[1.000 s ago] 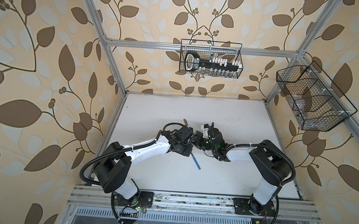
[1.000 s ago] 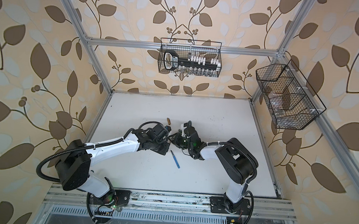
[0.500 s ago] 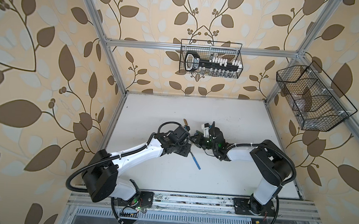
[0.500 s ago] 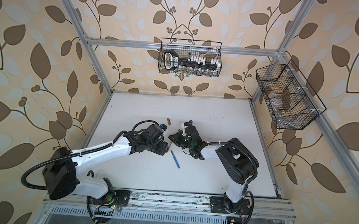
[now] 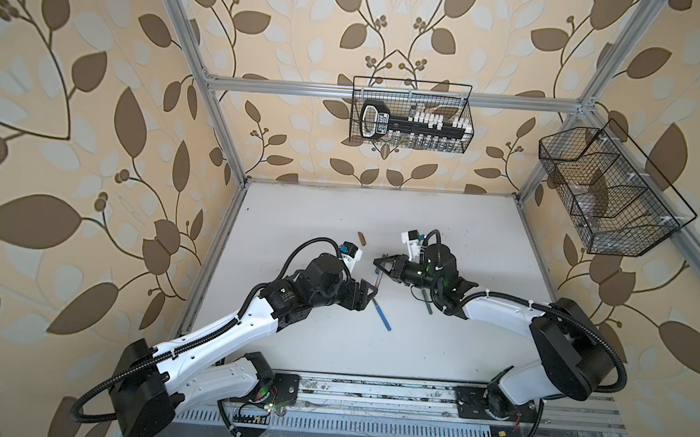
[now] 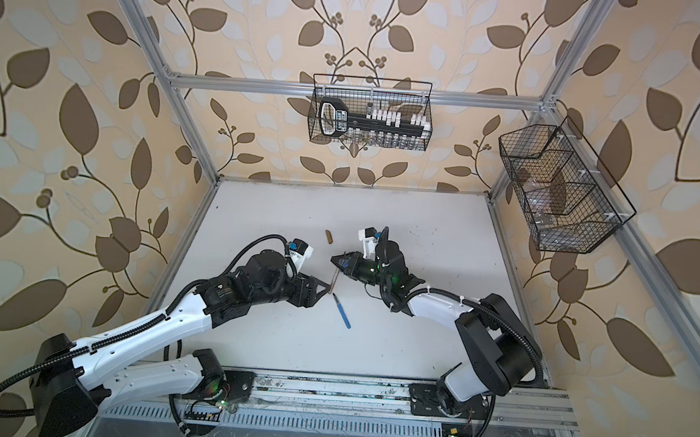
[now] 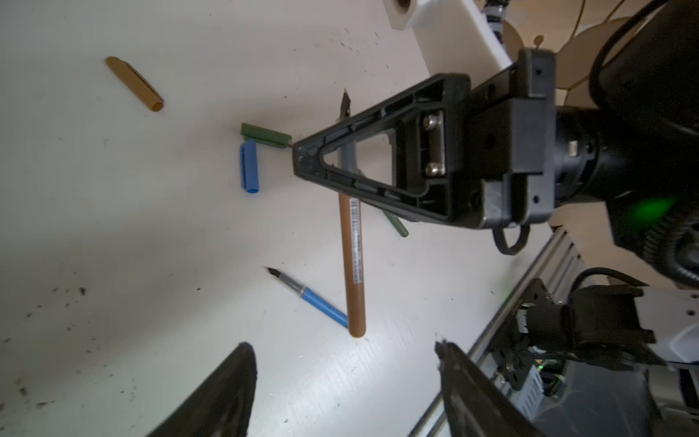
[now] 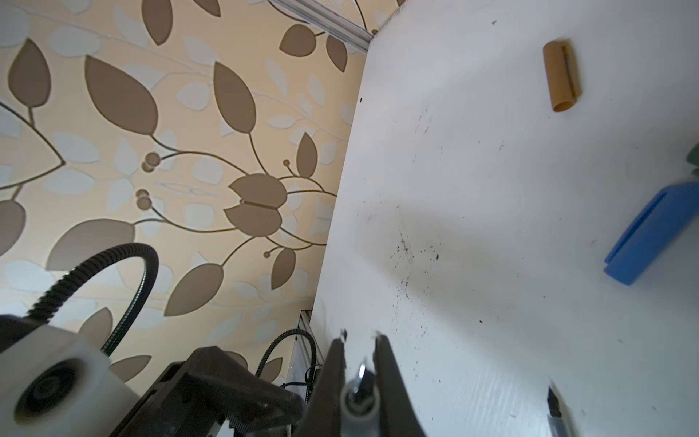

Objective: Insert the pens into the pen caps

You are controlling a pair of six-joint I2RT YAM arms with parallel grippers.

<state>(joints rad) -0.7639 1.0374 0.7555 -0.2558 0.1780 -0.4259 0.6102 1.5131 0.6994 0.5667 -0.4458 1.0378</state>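
My right gripper (image 5: pixel 379 266) (image 8: pixel 359 340) is shut on the orange-brown pen (image 7: pixel 351 257), clamping its grey neck just behind the dark tip and holding it above the table. My left gripper (image 7: pixel 344 359) (image 5: pixel 371 291) is open just off the free end of that barrel, touching nothing. The blue pen (image 5: pixel 383 315) (image 7: pixel 314 300) lies on the table beneath it. The green pen (image 5: pixel 428 303) lies under the right arm, mostly hidden. The green cap (image 7: pixel 264 136) and blue cap (image 7: pixel 249 166) lie touching each other. The orange-brown cap (image 5: pixel 363 239) (image 8: pixel 561 75) lies apart, farther back.
A wire basket (image 5: pixel 411 115) with a black tool hangs on the back wall. Another wire basket (image 5: pixel 608 189) hangs on the right wall. Aluminium posts frame the white table (image 5: pixel 319 209), and the arms' base rail (image 5: pixel 371 395) runs along its front edge.
The left gripper has opened, let go of the orange-brown pen and risen. The right gripper has closed fully on the pen and holds it alone.
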